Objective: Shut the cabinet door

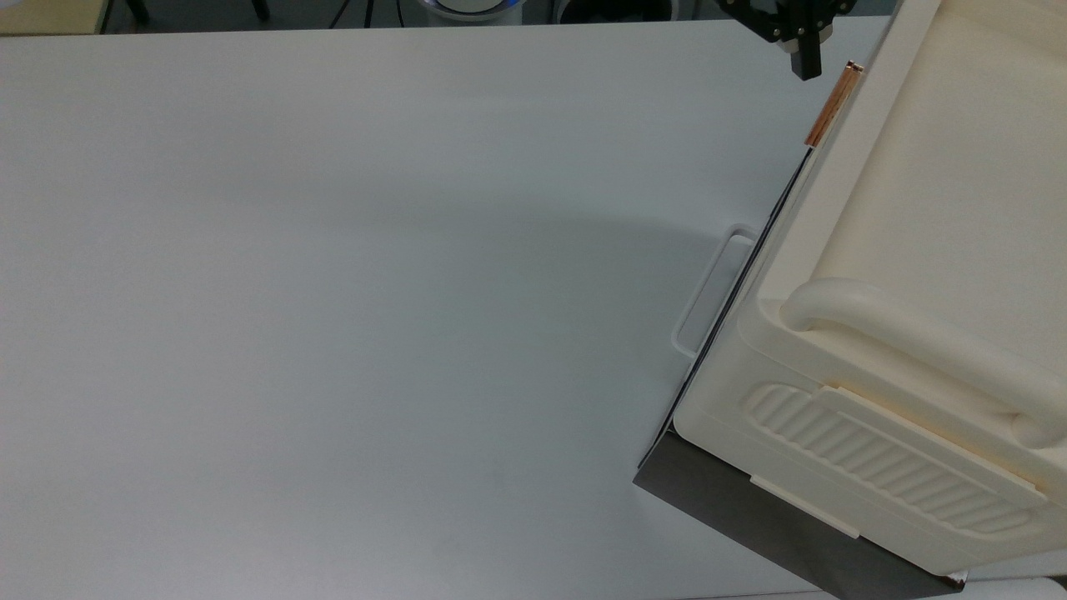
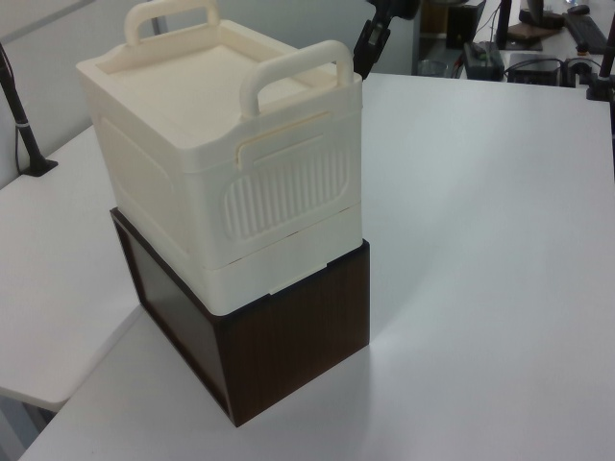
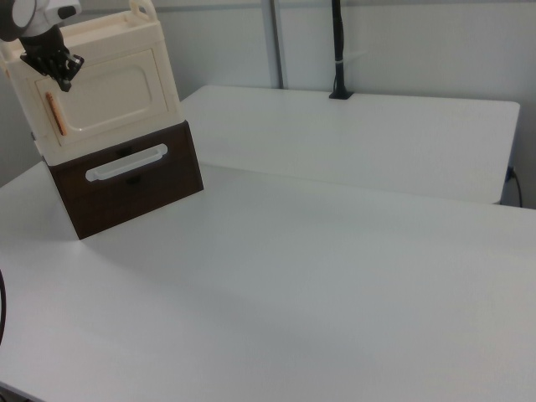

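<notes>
With its flat cream plastic door flush against the cream box cabinet, the black gripper hangs beside the copper handle; jaws shut, empty.

Light even, diffuse, cool; no hard glare anywhere. Matte white table carries a broad soft grey shadow in the top view, spreading towards the top view's left from the large cream plastic cabinet. Left view: faint shadow beside the dark brown wooden base. Right view slightly hazy, contrast low. Cream surfaces bright, near washed out at the top view's right edge.
</notes>
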Controlling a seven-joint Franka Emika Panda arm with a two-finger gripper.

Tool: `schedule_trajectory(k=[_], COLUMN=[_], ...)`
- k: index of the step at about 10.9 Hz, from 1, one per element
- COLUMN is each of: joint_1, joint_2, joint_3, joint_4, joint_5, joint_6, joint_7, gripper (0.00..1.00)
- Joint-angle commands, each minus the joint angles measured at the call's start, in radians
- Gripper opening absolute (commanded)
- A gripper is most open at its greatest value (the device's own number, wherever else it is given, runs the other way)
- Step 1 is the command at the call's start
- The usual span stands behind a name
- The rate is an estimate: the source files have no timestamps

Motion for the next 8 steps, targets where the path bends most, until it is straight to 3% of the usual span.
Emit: schedule_trajectory(k=[1,4,7,8], joint_1=[-0.061,-0.095,-0.148,-0.150], joint_2=[-0.011,-0.020,-0.100,-0.122], joint_3=[-0.027,-0.091,-0.158,-0.174], joint_4=[-0.050,-0.056,-0.142,-0.180], joint_5=[-0.035,-0.231,-0.235,-0.232], joint_6=[-0.097,-0.376,-0.415,-0.417], joint_7=[-0.043,-0.046,-0.049,-0.047], gripper=[0.00,0.00,0.03,0.15])
